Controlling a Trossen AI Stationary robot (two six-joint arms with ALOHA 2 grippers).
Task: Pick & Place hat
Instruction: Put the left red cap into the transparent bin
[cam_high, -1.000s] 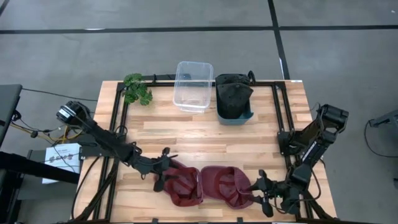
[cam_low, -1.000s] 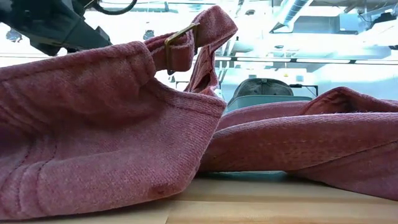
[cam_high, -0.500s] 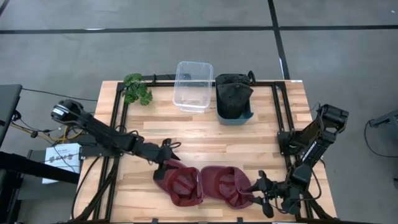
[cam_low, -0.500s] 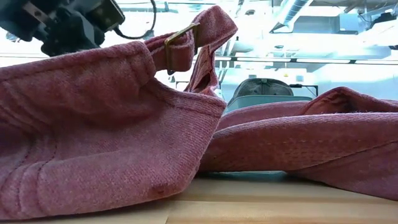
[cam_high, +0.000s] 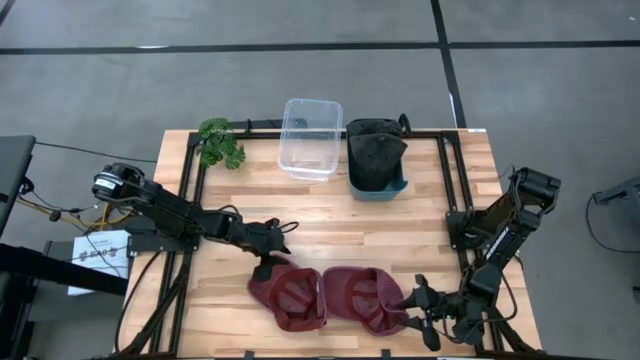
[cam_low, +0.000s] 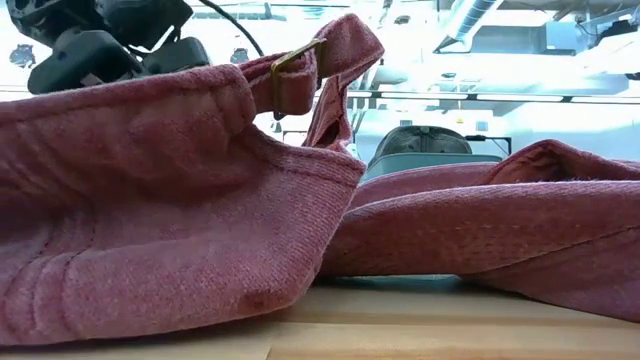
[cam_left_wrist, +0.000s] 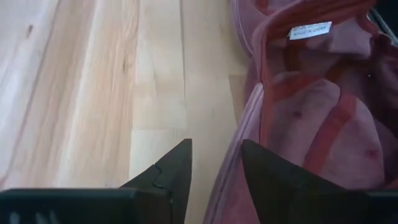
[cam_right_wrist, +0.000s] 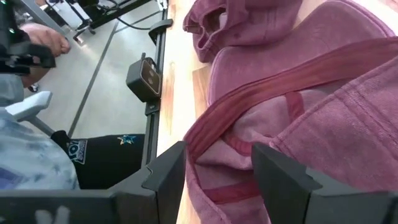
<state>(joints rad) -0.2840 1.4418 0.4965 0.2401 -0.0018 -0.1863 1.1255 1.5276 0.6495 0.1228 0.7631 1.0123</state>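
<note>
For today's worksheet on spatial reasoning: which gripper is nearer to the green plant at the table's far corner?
Left. The left gripper sits at the red hats' far-left edge, on the green plant's side. The right gripper is at the near-right hat, diagonally across the table.

Plant sprig (cam_high: 221, 142), clear tub (cam_high: 311, 137)

Hat label (cam_left_wrist: 310, 30), perhaps "MADE IN CHINA"
</note>
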